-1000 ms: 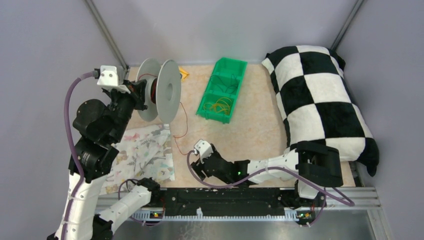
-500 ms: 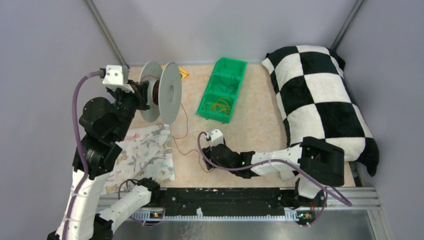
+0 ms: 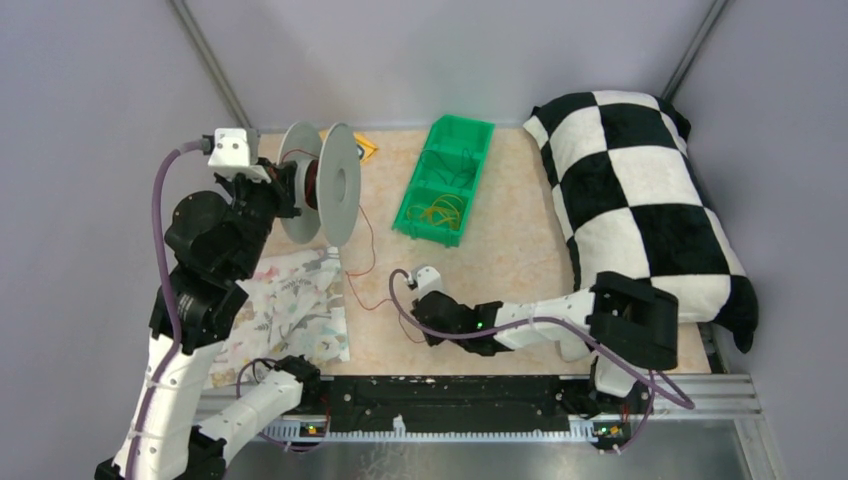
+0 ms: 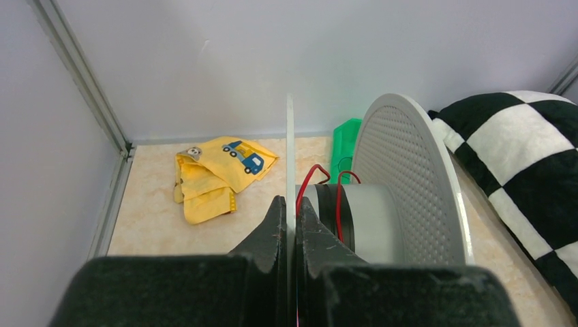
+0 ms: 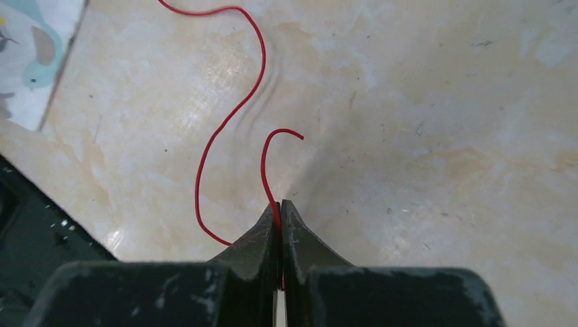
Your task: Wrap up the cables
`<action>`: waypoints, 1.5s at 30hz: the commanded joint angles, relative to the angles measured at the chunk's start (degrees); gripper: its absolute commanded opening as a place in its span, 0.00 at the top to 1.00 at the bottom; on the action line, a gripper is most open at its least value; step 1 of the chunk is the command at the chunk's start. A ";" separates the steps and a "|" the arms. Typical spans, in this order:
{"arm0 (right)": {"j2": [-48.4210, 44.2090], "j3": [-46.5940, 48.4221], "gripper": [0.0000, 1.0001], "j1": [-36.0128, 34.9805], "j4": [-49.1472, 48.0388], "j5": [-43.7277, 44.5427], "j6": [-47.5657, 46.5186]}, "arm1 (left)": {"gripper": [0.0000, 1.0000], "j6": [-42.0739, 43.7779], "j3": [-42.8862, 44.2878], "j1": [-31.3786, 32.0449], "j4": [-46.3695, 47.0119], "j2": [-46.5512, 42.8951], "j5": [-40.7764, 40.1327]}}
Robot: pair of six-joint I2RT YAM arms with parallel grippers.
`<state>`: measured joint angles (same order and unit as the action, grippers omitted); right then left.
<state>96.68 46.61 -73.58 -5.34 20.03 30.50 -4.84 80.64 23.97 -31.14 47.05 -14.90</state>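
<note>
A grey spool point(image 3: 335, 185) is held up in the air at the back left, with red cable wound on its hub point(image 4: 368, 218). My left gripper point(image 4: 292, 201) is shut on the spool's thin left flange point(image 4: 290, 150); from above, this left gripper point(image 3: 283, 192) sits at the spool's left side. The red cable point(image 3: 362, 250) trails from the spool down over the table. My right gripper point(image 5: 279, 203) is shut on the red cable point(image 5: 225, 129) close to its free end, low over the table; in the top view this right gripper point(image 3: 412, 318) is near the front middle.
A green bin point(image 3: 445, 180) with rubber bands stands behind the middle. A checkered pillow point(image 3: 640, 200) fills the right side. A patterned cloth point(image 3: 295, 305) lies front left and a yellow cloth point(image 4: 218, 170) in the back left corner. The black rail point(image 3: 450, 400) runs along the near edge.
My right gripper moved a little to the right and closed on the red cable's end. The left arm shifted slightly while holding the spool.
</note>
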 commanded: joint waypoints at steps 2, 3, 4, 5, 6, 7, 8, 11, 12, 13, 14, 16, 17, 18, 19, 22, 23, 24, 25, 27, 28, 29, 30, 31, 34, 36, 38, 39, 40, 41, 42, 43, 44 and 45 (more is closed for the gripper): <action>-16.02 2.08 1.00 -3.67 4.62 1.68 -2.52 | 1.00 -1.21 -1.33 -0.15 6.77 1.08 -7.64; -18.24 3.19 1.00 -6.01 7.47 4.11 -3.31 | 1.00 -1.43 -1.70 -0.16 7.11 1.82 -10.69; -19.52 4.83 1.00 -8.26 9.71 5.29 -4.28 | 1.00 -1.39 -2.08 -0.15 7.81 2.81 -13.05; -20.21 7.22 1.00 -10.33 12.11 6.16 -4.81 | 1.00 -1.12 -2.47 -0.15 8.75 3.93 -15.53; -20.33 9.71 1.00 -12.43 14.56 6.99 -5.33 | 1.00 -1.22 -2.77 -0.15 9.54 5.13 -17.52; -20.12 12.89 1.00 -14.35 16.72 7.92 -6.20 | 1.00 -1.34 -3.10 -0.15 10.44 6.36 -19.24; -20.03 16.08 1.00 -16.56 18.64 9.05 -7.26 | 1.00 -1.41 -3.64 -0.15 11.10 7.21 -20.30; -20.83 25.67 1.00 -20.63 19.91 11.86 -13.05 | 1.00 -1.15 -6.70 -0.15 14.99 8.15 -20.22; -21.86 27.56 1.00 -20.83 18.75 11.22 -14.63 | 1.00 -1.14 -7.62 -0.15 15.88 8.34 -20.18; -23.27 29.05 1.00 -20.82 16.68 10.15 -16.59 | 1.00 -1.10 -8.21 -0.15 16.26 8.63 -20.20; -24.38 30.62 1.00 -20.81 14.56 9.04 -18.73 | 1.00 -0.99 -8.53 -0.17 16.24 9.28 -20.18; -25.30 36.36 1.00 -20.82 13.77 7.59 -22.68 | 1.00 -0.96 -9.55 -0.15 16.22 9.90 -19.48; -25.03 39.63 1.00 -20.85 14.19 6.95 -24.57 | 1.00 -0.89 -10.30 -0.17 16.90 9.69 -17.66; -24.46 43.06 1.00 -20.84 14.73 6.13 -26.45 | 1.00 -0.80 -11.17 -0.15 17.61 9.38 -15.78; -23.75 45.97 1.00 -20.83 15.09 5.91 -28.23 | 1.00 -0.71 -11.63 -0.15 17.69 9.30 -14.34; -21.09 54.03 1.00 -20.79 15.40 6.94 -34.96 | 1.00 -0.82 -12.38 -0.15 16.18 9.69 -11.18; -20.55 56.15 1.00 -20.71 15.04 7.43 -37.10 | 1.00 -0.52 -12.88 -0.15 15.74 9.85 -9.61; -20.19 57.92 1.00 -20.61 14.56 8.09 -39.09 | 1.00 -0.04 -13.59 -0.17 15.30 9.94 -7.87; -19.84 59.85 1.00 -20.35 14.17 8.86 -41.19 | 1.00 0.55 -14.25 -0.15 14.85 9.99 -6.12; -19.43 63.43 1.00 -18.40 13.92 9.59 -43.63 | 1.00 1.46 -16.05 -0.15 13.80 9.82 -2.34; -19.25 65.14 1.00 -16.87 14.26 8.81 -44.00 | 1.00 2.19 -17.42 -0.15 13.66 9.27 0.31; -18.97 66.87 1.00 -15.04 15.16 7.71 -44.06 | 1.00 2.71 -18.93 -0.15 13.92 8.57 2.44; -18.50 69.19 1.00 -13.42 16.38 7.23 -44.01 | 1.00 3.27 -20.56 -0.15 14.69 7.76 4.49; -17.81 71.32 1.00 -12.03 17.46 7.35 -44.33 | 1.00 3.61 -22.31 -0.08 15.35 6.90 5.99; -16.31 76.00 1.00 -9.11 19.19 7.81 -45.69 | 1.00 3.80 -26.45 -0.06 16.60 5.43 6.95; -15.70 78.14 1.00 -8.13 19.42 8.08 -46.42 | 1.00 3.73 -28.71 -0.08 17.28 5.24 6.01; -15.71 79.40 1.00 -7.55 18.90 8.52 -47.43 | 1.00 3.98 -30.46 -0.06 17.50 5.49 6.17; -15.83 79.74 1.00 -7.15 18.49 8.79 -48.04 | 1.00 4.16 -31.17 -0.06 17.46 5.59 6.72; -16.04 79.96 1.00 -6.40 18.04 9.00 -48.37 | 1.00 4.36 -31.79 -0.06 17.53 5.60 7.36; -16.29 80.22 1.00 -5.74 17.59 9.09 -48.38 | 1.00 4.40 -32.41 -0.10 17.61 5.56 7.90; -16.45 80.41 1.00 -4.79 17.27 8.88 -48.20 | 1.00 4.40 -33.06 -0.07 17.81 5.52 8.37; -16.55 80.61 1.00 -4.03 16.89 8.81 -48.29 | 1.00 4.40 -33.48 -0.02 17.85 5.51 9.55; -16.56 80.88 1.00 -3.09 16.51 8.97 -48.41 | 1.00 4.40 -33.73 0.02 17.66 5.48 11.11; -16.47 81.24 1.00 -1.89 16.46 9.12 -48.45 | 1.00 5.50 -33.96 0.03 17.48 5.39 12.51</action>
<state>80.79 125.08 -78.76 12.91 27.86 -16.14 -1.10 47.24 23.92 -20.08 54.13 -7.73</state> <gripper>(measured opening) 0.004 0.030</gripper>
